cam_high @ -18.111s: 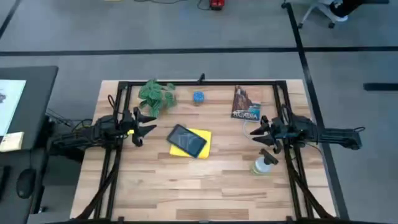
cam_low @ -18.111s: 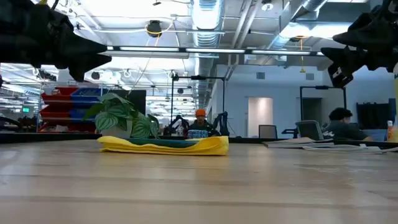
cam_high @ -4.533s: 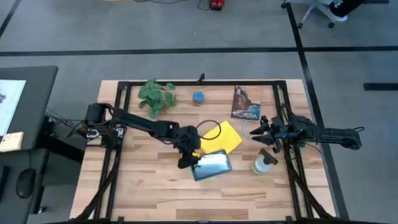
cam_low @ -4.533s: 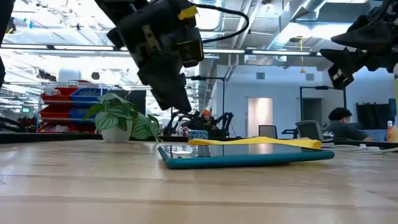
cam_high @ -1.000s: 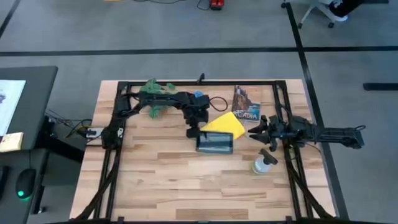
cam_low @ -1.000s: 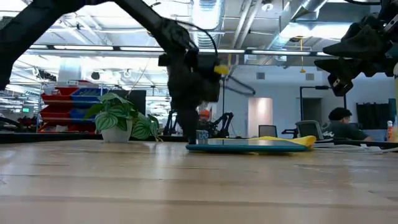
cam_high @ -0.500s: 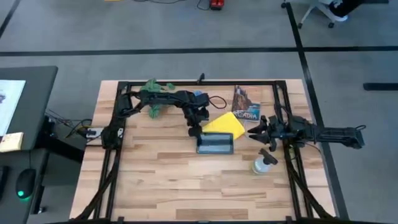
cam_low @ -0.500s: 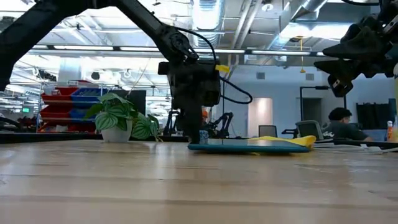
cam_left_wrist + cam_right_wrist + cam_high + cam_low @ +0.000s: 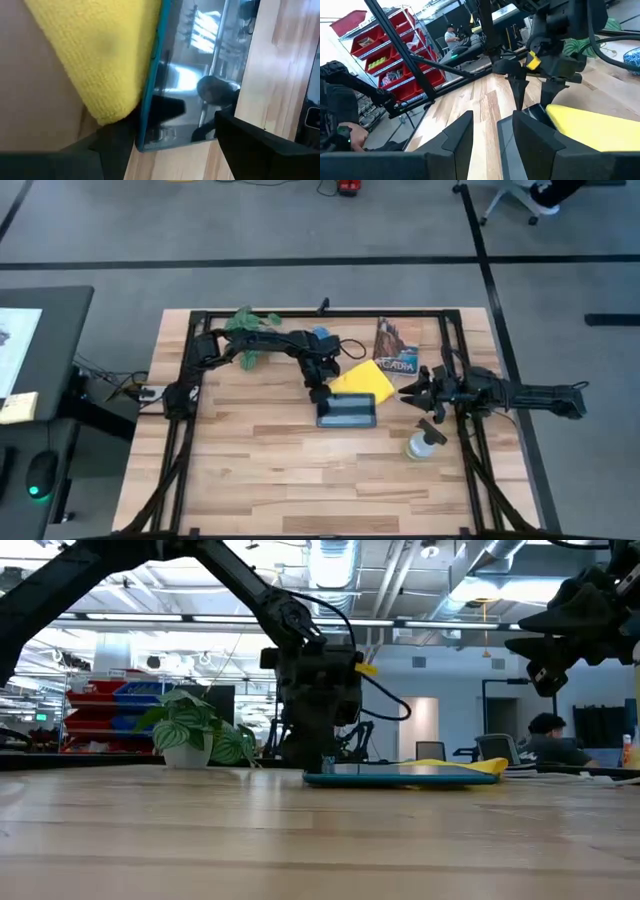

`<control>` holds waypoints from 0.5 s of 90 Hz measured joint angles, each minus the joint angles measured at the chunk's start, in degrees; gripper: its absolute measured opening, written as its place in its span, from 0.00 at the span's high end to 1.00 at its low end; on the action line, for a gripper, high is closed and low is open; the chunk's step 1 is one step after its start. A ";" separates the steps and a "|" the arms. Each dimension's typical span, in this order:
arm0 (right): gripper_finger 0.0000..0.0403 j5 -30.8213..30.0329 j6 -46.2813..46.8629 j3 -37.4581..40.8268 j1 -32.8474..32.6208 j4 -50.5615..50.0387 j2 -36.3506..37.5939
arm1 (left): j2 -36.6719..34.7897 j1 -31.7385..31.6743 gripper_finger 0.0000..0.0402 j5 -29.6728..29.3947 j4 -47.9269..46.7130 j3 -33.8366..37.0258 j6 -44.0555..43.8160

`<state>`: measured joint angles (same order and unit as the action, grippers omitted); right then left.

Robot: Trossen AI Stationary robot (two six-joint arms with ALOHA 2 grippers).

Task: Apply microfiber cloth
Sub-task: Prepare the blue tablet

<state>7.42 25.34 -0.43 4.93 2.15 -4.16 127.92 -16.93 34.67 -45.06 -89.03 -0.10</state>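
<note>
**Left claw at the tablet's edge, cloth under the far corner**

Moved since half a second ago: my left claw [image 9: 318, 392] and the flat black-screened tablet with the teal rim [image 9: 347, 410] have shifted a little toward my right side; the rest lies as it did.

Left claw: low over the boards near the middle of the pale wooden slat table [image 9: 260, 470], fingers parted and straddling the tablet's left short edge. In the left wrist view one dark finger [image 9: 260, 142] lies over the glass and the other sits below the bright yellow soft microfiber cloth [image 9: 95, 55]. I cannot tell whether the fingers touch the tablet.

Microfiber cloth [image 9: 357, 377]: lying flat, spread behind the tablet, its near part tucked beneath the tablet's far edge. In the low view a yellow corner [image 9: 487, 767] shows past the tablet's end.

Right claw [image 9: 408, 395]: held above the table's right side, fingers apart, empty, pointing toward the tablet.

Nearby: green leafy potted plant [image 9: 250, 332]; small blue round dish [image 9: 319, 334]; book with a pictured cover [image 9: 397, 346]; clear spray bottle [image 9: 424, 442].
</note>
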 joint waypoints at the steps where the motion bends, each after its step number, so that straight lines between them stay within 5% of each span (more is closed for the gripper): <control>1: 0.69 0.00 -0.01 0.00 0.00 0.00 0.00 | 0.00 0.12 0.38 -0.41 0.00 0.00 0.00; 19: 0.69 0.00 -0.13 0.00 0.00 0.00 -0.01 | -0.02 1.53 0.40 -3.36 0.31 0.00 -1.26; 45: 0.69 0.00 -0.28 0.02 0.00 0.00 0.00 | -0.02 3.02 0.57 -6.10 1.43 0.11 -2.77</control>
<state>7.42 25.06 -0.41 4.93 2.15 -4.16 127.90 -13.90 28.57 -43.62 -88.92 -2.87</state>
